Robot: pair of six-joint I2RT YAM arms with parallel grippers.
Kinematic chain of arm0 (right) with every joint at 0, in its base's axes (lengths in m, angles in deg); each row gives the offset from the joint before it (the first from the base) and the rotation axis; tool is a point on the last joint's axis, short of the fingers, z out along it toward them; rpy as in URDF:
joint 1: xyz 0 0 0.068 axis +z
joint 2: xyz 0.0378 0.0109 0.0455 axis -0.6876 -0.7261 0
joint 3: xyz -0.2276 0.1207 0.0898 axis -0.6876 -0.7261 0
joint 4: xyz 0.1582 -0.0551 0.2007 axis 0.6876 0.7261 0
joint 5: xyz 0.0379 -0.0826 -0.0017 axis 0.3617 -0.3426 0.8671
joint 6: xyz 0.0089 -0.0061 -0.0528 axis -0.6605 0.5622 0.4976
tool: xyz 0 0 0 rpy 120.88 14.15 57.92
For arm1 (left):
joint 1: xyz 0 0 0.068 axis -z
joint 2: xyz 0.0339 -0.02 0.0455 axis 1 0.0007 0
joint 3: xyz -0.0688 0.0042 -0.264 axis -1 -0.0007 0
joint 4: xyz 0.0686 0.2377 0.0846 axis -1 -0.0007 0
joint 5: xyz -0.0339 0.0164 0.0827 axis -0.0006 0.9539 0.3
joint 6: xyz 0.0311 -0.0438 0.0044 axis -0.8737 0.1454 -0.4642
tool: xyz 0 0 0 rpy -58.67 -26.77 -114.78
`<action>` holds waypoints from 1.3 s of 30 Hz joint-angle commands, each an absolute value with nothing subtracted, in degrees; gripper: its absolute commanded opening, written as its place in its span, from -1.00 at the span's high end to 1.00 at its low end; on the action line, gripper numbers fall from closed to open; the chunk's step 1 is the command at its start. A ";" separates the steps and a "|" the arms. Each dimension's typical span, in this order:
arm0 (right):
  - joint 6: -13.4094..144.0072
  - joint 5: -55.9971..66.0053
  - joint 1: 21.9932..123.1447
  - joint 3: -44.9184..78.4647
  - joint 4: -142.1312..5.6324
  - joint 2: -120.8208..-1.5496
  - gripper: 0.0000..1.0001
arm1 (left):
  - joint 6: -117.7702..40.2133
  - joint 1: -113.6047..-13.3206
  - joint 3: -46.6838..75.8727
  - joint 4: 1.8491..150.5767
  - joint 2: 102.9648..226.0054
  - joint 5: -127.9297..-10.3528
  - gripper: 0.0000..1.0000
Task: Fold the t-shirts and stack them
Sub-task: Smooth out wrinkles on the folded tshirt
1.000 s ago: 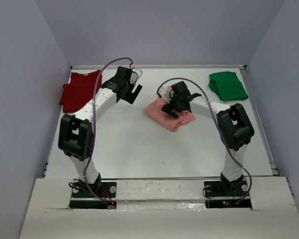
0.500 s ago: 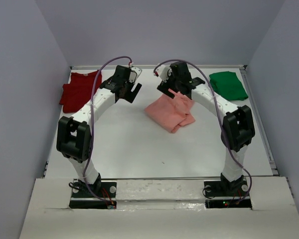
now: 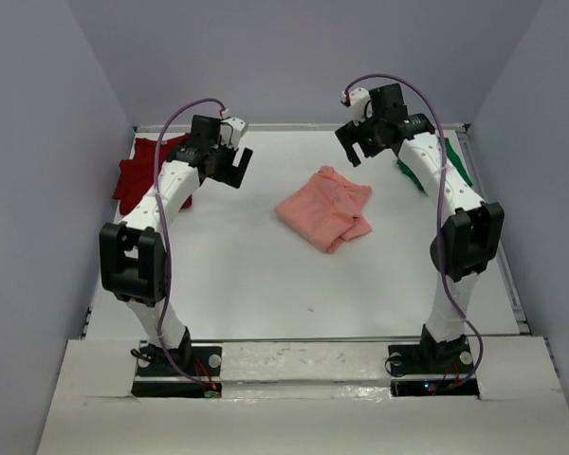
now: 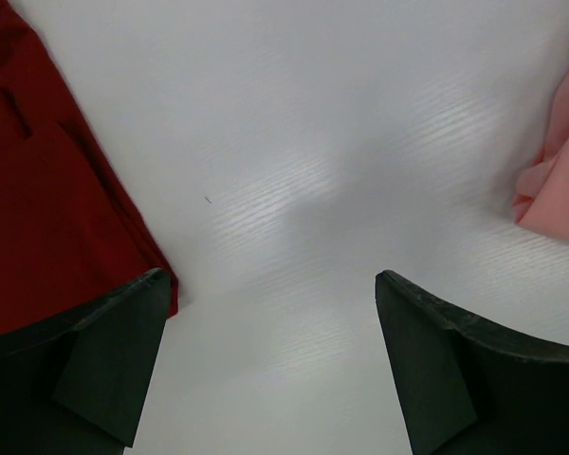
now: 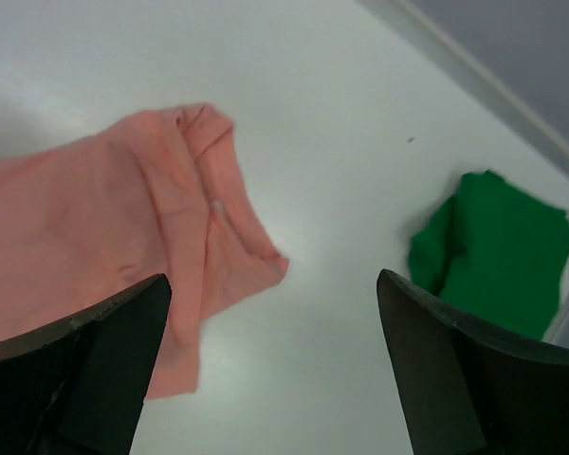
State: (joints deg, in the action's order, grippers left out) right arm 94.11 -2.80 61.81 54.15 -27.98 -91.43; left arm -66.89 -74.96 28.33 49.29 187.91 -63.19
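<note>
Salmon-pink cloth is no longer held: a second ago the right fingers (image 5: 455, 379) were down on the salmon-pink shirt (image 3: 324, 209), half a second ago they were already open above it, and now the arm has been raised and swung to the far right of the desk (image 3: 266, 275). These fingers are seen spread wide with nothing between them, above the gap between the pink bundle and the green shirt (image 5: 498, 251), which lies folded at the far right corner. The left fingers (image 4: 436, 370), likewise spread and empty, have been shifted leftward and are poised beside the edge of the dark red shirt (image 3: 133, 180) at the far left. The pink shirt is left near the middle of the desk, well apart from both others. It is judged that this fold has been finished or abandoned and another shirt is being approached; no stacking has been done. The bundle is lumpy and nearly as broad as long. Its longer side is set on a slant, from the left down toward the near right. A rolled end is turned toward the green shirt. Which end is the collar cannot be told.
</note>
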 commanded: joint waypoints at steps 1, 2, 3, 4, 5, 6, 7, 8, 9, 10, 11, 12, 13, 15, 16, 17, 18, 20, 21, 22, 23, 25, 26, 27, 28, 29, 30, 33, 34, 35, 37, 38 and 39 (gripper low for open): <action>88.37 12.19 60.41 54.80 -7.87 -91.30 -0.83 | -65.92 -74.58 31.90 46.61 188.91 -74.23 -0.98; 88.37 13.26 60.40 54.09 -6.11 -91.29 -0.80 | -65.91 -74.58 32.16 46.43 189.36 -75.46 -0.98; 88.03 14.49 60.40 53.12 -4.00 -89.98 -0.78 | -65.83 -74.67 32.34 45.99 189.88 -77.04 -0.98; 87.76 14.68 60.40 52.15 -3.29 -89.27 -0.78 | -65.91 -74.58 33.03 45.38 190.50 -80.45 -0.98; 87.15 14.76 60.40 51.36 -2.84 -88.39 -0.78 | -65.74 -74.58 33.30 45.28 191.11 -82.22 -0.98; 86.62 15.55 60.40 49.09 -2.40 -86.65 -0.79 | -65.91 -74.58 34.35 44.76 192.51 -86.50 -0.98; 86.79 16.25 60.40 47.15 -1.79 -85.93 -0.79 | -65.91 -74.32 35.14 44.41 194.53 -88.02 -0.98; 86.36 16.26 60.40 45.74 -2.13 -85.14 -0.81 | -65.74 -74.06 35.93 44.05 195.77 -89.17 -0.97; 85.83 16.43 60.40 44.42 -2.48 -84.35 -0.81 | -65.74 -73.88 37.59 43.70 197.17 -91.01 -0.95; 85.48 16.61 60.40 43.28 -2.57 -83.47 -0.81 | -65.74 -73.62 38.74 42.39 198.58 -91.81 -0.92; 85.21 16.52 60.40 42.22 -2.84 -83.20 -0.81 | -65.83 -73.27 39.97 41.42 200.24 -92.43 -0.90; 84.60 16.52 60.40 41.00 -3.97 -83.03 -0.82 | -66.09 -72.91 41.03 40.63 203.04 -93.04 -0.89; 84.94 16.78 60.40 38.72 -4.42 -82.85 -0.82 | -66.44 -71.87 42.17 40.36 204.03 -93.31 -0.89; 85.30 17.05 60.40 37.30 -5.38 -83.46 -0.82 | -66.88 -70.55 42.09 41.41 205.44 -92.79 -0.89; 86.17 17.05 60.40 36.60 -5.65 -83.90 -0.82 | -66.97 -69.06 42.09 42.72 205.79 -91.83 -0.89; 86.26 16.44 59.88 36.50 -5.91 -85.21 -0.82 | -66.88 -68.26 42.27 43.17 206.15 -91.38 -0.89; 85.83 15.39 59.88 36.50 -6.79 -86.00 -0.82 | -66.88 -67.73 43.66 43.17 207.54 -91.47 -0.89; 86.09 15.56 59.18 36.94 -7.14 -87.41 -0.83 | -66.71 -66.67 45.51 42.56 209.22 -91.90 -0.89; 85.83 14.60 59.17 37.03 -8.10 -88.90 -0.83 | -66.36 -66.50 47.17 42.38 210.79 -92.43 -0.89; 85.91 14.24 58.48 37.20 -8.37 -89.78 -0.84 | -66.35 -66.23 47.97 42.12 211.42 -92.52 -0.89; 85.91 13.89 58.47 37.64 -8.72 -90.57 -0.84 | -66.27 -65.71 48.59 42.20 212.47 -92.52 -0.89; 85.82 13.36 57.33 38.25 -9.43 -93.12 -0.87 | -66.27 -65.27 50.35 41.94 213.35 -92.43 -0.89; 85.82 13.71 57.33 39.39 -9.43 -93.83 -0.87 | -66.27 -64.92 50.79 41.94 214.05 -92.35 -0.89; 85.82 14.32 56.81 40.10 -9.34 -95.40 -0.88 | -66.18 -64.91 51.75 41.85 214.41 -92.52 -0.89; 85.82 14.41 56.80 40.71 -9.26 -96.29 -0.88 | -66.09 -64.83 52.11 41.68 214.76 -92.52 -0.89; 86.00 14.24 56.28 41.42 -9.25 -97.08 -0.88 | -66.00 -64.83 52.37 41.76 215.11 -92.52 -0.89; 86.00 13.19 56.27 42.47 -9.60 -97.87 -0.88 | -66.00 -64.65 52.46 41.68 215.46 -92.52 -0.89; 86.18 12.57 55.75 44.05 -9.96 -100.33 -0.89 | -65.83 -64.65 52.64 41.77 215.90 -92.17 -0.89; 86.35 11.70 55.75 45.28 -10.48 -101.56 -0.89 | -65.83 -64.48 52.55 41.68 215.99 -92.26 -0.89; 86.26 11.60 55.75 46.07 -10.49 -102.27 -0.89 | -65.91 -64.47 52.29 41.68 215.91 -91.91 -0.89; 86.18 11.95 55.75 48.87 -10.40 -104.37 -0.89 | -65.92 -64.39 51.77 41.94 215.73 -91.64 -0.89; 86.09 11.95 55.75 49.94 -10.22 -105.16 -0.89 | -65.91 -64.30 51.50 41.85 215.73 -91.64 -0.89; 86.00 12.21 55.75 51.08 -10.05 -106.04 -0.90 | -66.09 -64.30 51.32 41.68 215.73 -91.73 -0.89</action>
State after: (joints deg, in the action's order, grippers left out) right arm 86.22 12.54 55.78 45.01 -8.20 -103.76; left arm -66.30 -64.58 50.54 42.73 216.34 -90.97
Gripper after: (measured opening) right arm 0.946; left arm 0.945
